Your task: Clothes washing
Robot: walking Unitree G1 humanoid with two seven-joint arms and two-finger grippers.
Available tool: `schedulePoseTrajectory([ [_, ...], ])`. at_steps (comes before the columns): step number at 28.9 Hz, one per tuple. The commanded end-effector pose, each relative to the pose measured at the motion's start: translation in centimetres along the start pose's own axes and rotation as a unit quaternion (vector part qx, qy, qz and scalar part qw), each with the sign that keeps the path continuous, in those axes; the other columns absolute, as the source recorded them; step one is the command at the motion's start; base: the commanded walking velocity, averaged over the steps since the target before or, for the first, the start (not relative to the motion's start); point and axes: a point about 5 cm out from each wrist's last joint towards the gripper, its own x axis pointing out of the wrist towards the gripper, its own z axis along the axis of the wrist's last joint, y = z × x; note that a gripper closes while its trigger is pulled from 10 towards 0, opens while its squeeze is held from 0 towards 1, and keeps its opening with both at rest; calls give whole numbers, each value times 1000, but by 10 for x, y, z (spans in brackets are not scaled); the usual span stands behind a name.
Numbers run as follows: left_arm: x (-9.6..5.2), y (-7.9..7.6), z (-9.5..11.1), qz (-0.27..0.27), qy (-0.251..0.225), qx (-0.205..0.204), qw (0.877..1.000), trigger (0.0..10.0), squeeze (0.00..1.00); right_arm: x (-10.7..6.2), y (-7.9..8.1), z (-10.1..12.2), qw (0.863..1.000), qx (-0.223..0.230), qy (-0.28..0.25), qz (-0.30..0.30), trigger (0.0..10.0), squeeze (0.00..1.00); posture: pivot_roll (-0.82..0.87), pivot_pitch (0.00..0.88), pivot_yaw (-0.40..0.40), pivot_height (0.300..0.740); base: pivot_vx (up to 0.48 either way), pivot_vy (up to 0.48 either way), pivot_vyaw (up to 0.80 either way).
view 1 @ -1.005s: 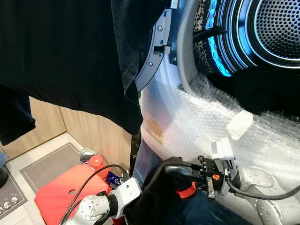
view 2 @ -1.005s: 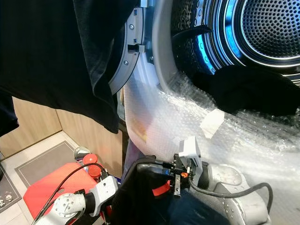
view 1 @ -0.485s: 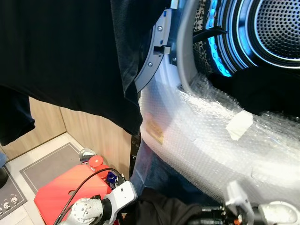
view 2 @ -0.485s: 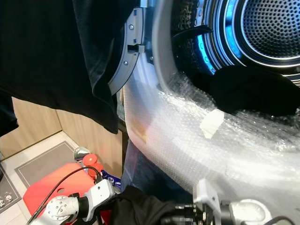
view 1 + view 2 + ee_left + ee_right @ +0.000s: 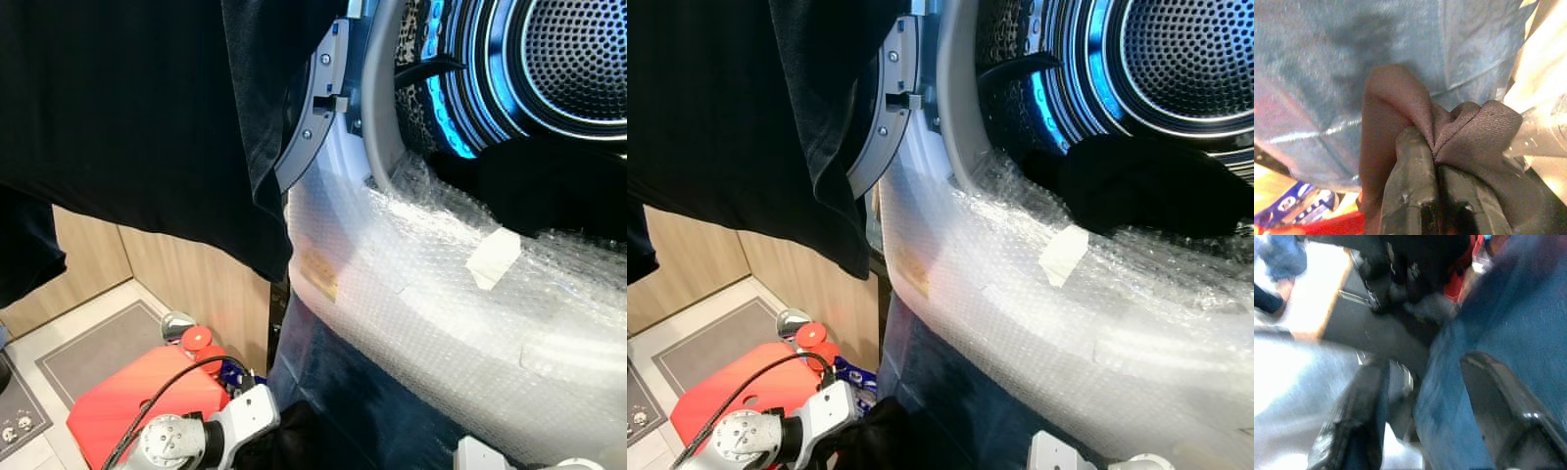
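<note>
A large black garment (image 5: 147,117) hangs across the upper left of the head views, draped in front of the open washer door (image 5: 315,108). To its right the washing machine (image 5: 1019,294) stands with its front wrapped in bubble wrap (image 5: 441,294), a strip of pale tape (image 5: 493,258) stuck on it; the perforated drum (image 5: 1185,59) glows blue inside, and another dark garment (image 5: 1146,186) lies over the lip of the opening. Below the machine front a blue denim piece (image 5: 333,382) hangs down toward the floor. At lower left a red stool (image 5: 137,401) sits on the tiled floor beside a grey mat (image 5: 88,343), with the wooden cabinet panel (image 5: 196,284) behind it. The silver left arm (image 5: 196,441) reaches toward the foot of the denim, where the head views show only a dark fold of cloth at its tip. The left wrist view makes plain what they do not: the left end effector (image 5: 1436,196) has its fingers pressed together on a fold of dark brown cloth (image 5: 1449,132), with the denim right behind it. The right wrist view, blurred, shows the right end effector (image 5: 1422,406) with fingers spread, blue denim (image 5: 1498,333) lying between and beyond them.
</note>
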Motion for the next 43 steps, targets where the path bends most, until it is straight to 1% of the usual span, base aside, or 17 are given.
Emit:
schedulePoseTrajectory([
  [1, 0, 1, 9, -3, -15, 8, 1000, 0, 0, -7, -7, 2, 1000, -10, -2, -18, 10000, 1000, 86, 0, -70, 740, 0, 0, 0],
  [3, 3, 6, 14, 4, -23, 1, 1000, 0, 0, -6, -10, 11, 999, -9, -32, -19, 10000, 1000, 85, 0, -71, 740, 0, 0, 0],
  [6, 8, 8, 19, 2, -30, -3, 1000, 0, 0, -4, -9, 18, 999, -17, -46, -2, 10000, 1000, 86, 0, -75, 740, 0, 0, 0],
  [7, 11, 7, 23, -4, -36, -2, 999, 0, 0, -2, -9, 21, 998, -19, -54, 1, 10000, 0, 86, 0, -75, 740, 0, 0, 0],
  [10, 19, 4, 31, -17, -48, 0, 999, 0, 0, 3, -10, 28, 997, -19, -70, 3, 10000, 0, 86, 0, -75, 740, 0, 0, 0],
  [12, 32, 1, 48, -31, -65, 10, 997, 0, 0, 11, -8, 42, 993, -16, -112, 19, 10000, 0, 86, 0, -79, 740, 0, 0, 0],
  [15, 39, -1, 62, -45, -81, 21, 995, 0, 0, 11, -9, 53, 988, -2, -155, 20, 10000, 0, 95, 0, -85, 740, 0, 0, 0],
  [16, 39, -1, 62, -45, -81, 21, 995, 0, 0, 11, -9, 53, 988, -2, -155, 20, 10000, 0, 95, 0, -85, 740, 0, 0, 0],
  [23, 63, -7, 91, -73, -112, 28, 991, 0, 0, 19, -11, 61, 982, 37, -185, -5, 10000, 0, 84, 0, -82, 740, 0, 0, 0],
  [28, 68, -8, 103, -77, -130, 33, 988, 0, 0, 25, -7, 60, 980, 59, -191, -9, 10000, 0, 78, 0, -76, 740, 0, 0, 0],
  [29, 71, -6, 113, -74, -143, 34, 986, 0, 0, 29, -2, 56, 982, 61, -179, -3, 10000, 0, 78, 0, -76, 740, 0, 0, 0],
  [31, 71, -6, 118, -74, -152, 32, 985, 0, 0, 30, -1, 55, 983, 62, -172, -6, 10000, 0, 73, 0, -75, 740, 0, 0, 0],
  [33, 73, -8, 135, -82, -186, 20, 979, 0, 0, 38, -2, 53, 980, 88, -173, -31, 10000, 0, 70, 0, -75, 740, 0, 0, 0],
  [36, 74, -9, 138, -83, -191, 20, 978, 0, 0, 39, -1, 52, 979, 98, -176, -29, 10000, 0, 70, 0, -76, 740, 0, 0, 0],
  [38, 75, -9, 140, -83, -192, 24, 978, 0, 0, 42, 2, 52, 976, 112, -182, -25, 10000, 0, 71, 0, -76, 740, 0, 0, 0],
  [41, 78, -14, 144, -89, -200, 23, 976, 0, 0, 46, 3, 52, 962, 165, -216, -37, 10000, 0, 68, 0, -79, 740, 0, 0, 0],
  [43, 78, -14, 145, -89, -200, 24, 976, 0, 0, 47, 2, 51, 957, 180, -221, -54, 10000, 0, 68, 0, -79, 740, 0, 0, 0],
])
